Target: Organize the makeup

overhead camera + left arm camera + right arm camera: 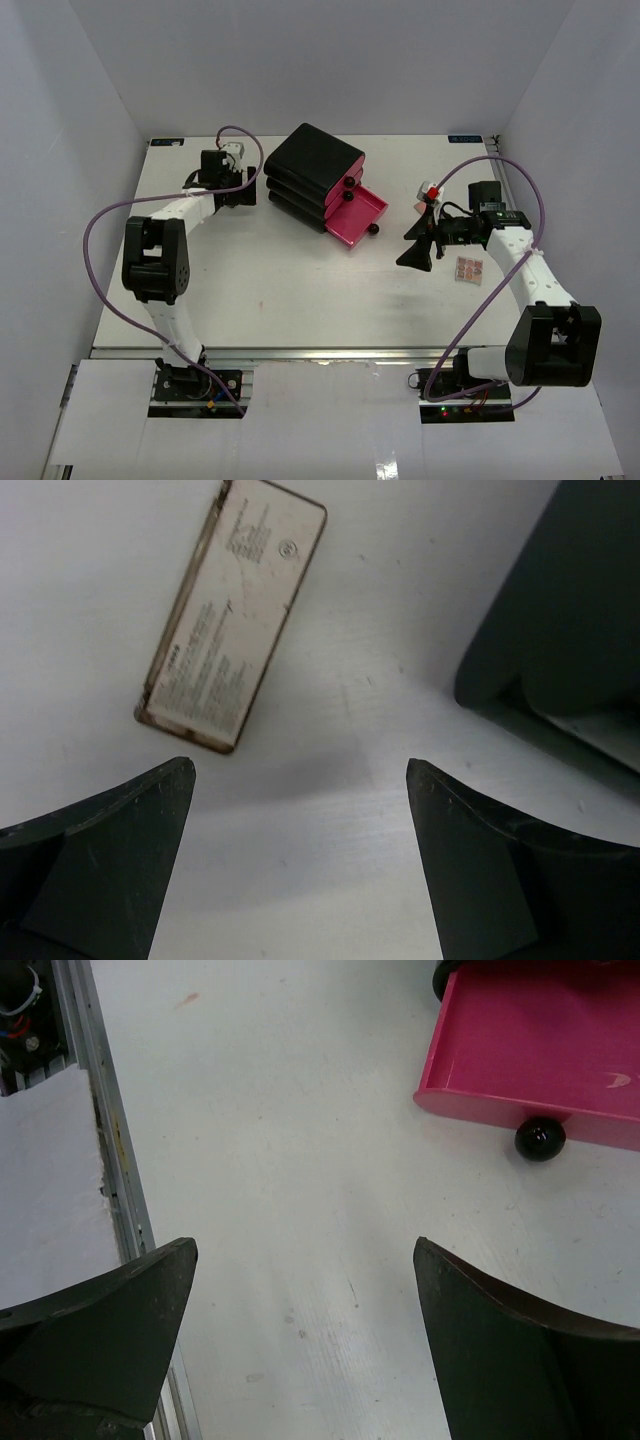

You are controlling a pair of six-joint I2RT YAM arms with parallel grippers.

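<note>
Little of the sorting looks done: the bottom pink drawer point(358, 216) of the black drawer box point(312, 162) stands pulled out, and no makeup shows in the part of it in view. A slim tan case point(232, 615) lies flat on the table point(280, 290) just left of the box, below the left gripper point(298, 770), whose fingers are spread with nothing between them. A small pinkish palette point(468, 268) lies well to the box's right, beyond the right gripper point(305, 1250), which is likewise spread and empty. These and another small pinkish item, partly hidden by the right gripper, I judge, have yet to go into the drawer.

One palette point(468, 268), one case point(232, 615), one other small pinkish item (one box point(315, 175)).
</note>
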